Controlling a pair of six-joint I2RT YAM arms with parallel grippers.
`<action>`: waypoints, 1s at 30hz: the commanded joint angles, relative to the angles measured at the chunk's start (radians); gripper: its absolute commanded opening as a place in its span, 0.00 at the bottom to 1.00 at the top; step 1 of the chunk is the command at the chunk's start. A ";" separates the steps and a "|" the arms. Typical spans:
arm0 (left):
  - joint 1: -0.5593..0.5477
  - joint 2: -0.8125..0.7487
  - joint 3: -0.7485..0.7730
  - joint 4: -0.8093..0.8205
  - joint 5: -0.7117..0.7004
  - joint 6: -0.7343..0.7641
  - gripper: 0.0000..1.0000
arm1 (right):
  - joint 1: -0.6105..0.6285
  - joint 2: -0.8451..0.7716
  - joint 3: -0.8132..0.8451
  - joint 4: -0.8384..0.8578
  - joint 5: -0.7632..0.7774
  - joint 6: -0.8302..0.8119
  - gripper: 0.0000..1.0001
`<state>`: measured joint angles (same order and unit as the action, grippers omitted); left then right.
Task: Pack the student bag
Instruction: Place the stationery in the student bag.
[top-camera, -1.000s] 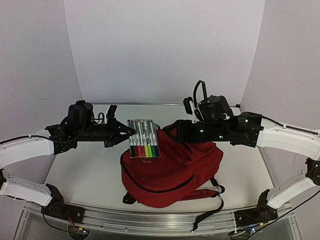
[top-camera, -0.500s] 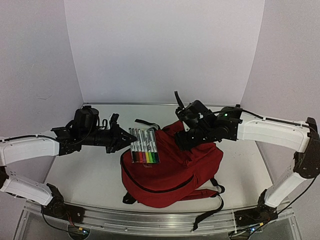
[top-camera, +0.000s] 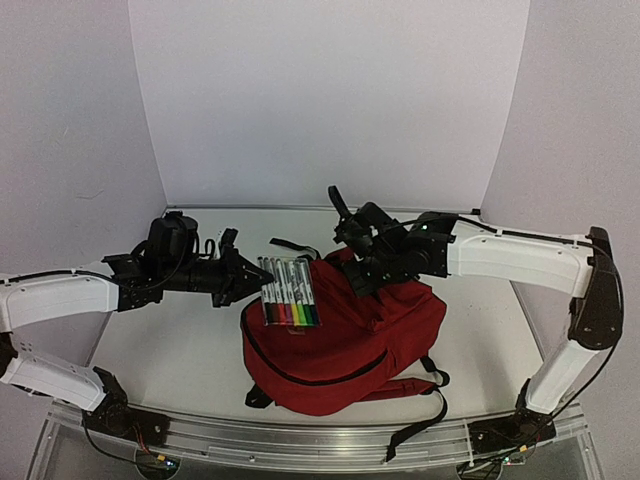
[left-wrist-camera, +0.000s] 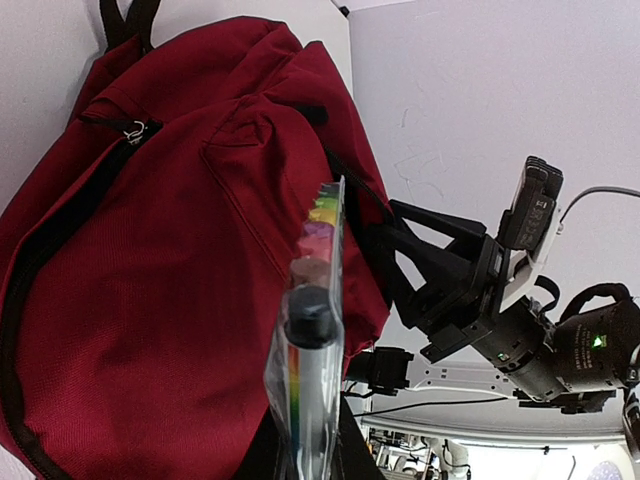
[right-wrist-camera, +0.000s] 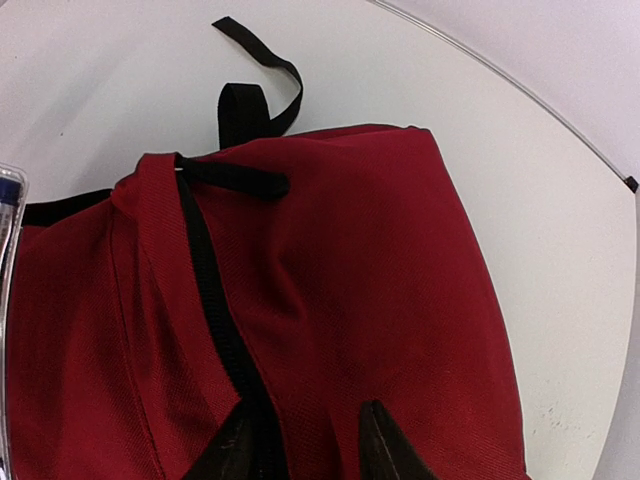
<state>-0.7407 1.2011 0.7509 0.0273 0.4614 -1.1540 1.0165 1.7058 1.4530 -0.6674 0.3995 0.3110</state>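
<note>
Swung left and lowered since a second ago, the right tool is set on the student bag, which is laid on the surface. Beyond, a marker pack is clamped by the left tool over the bag's left side. The right jaws are seen partly apart astride the fabric; a grip cannot be told.

marker pack — item to pack, held over student bag

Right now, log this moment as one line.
left pincer: shut on marker pack, by student bag | right pincer: at bag top by zipper, grip unclear | pack not yet inside
</note>
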 joint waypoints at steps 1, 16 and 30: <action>-0.020 0.016 0.025 0.083 0.015 -0.045 0.00 | 0.001 -0.023 0.060 0.008 0.073 0.046 0.11; -0.132 0.241 0.168 0.257 0.034 -0.105 0.00 | 0.001 -0.116 0.031 0.045 0.012 0.123 0.00; -0.132 0.411 0.237 0.411 -0.043 -0.160 0.00 | 0.005 -0.178 -0.009 0.080 -0.050 0.154 0.00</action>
<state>-0.8717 1.5941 0.9181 0.3189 0.4684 -1.2910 1.0164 1.5925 1.4544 -0.6479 0.3591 0.4390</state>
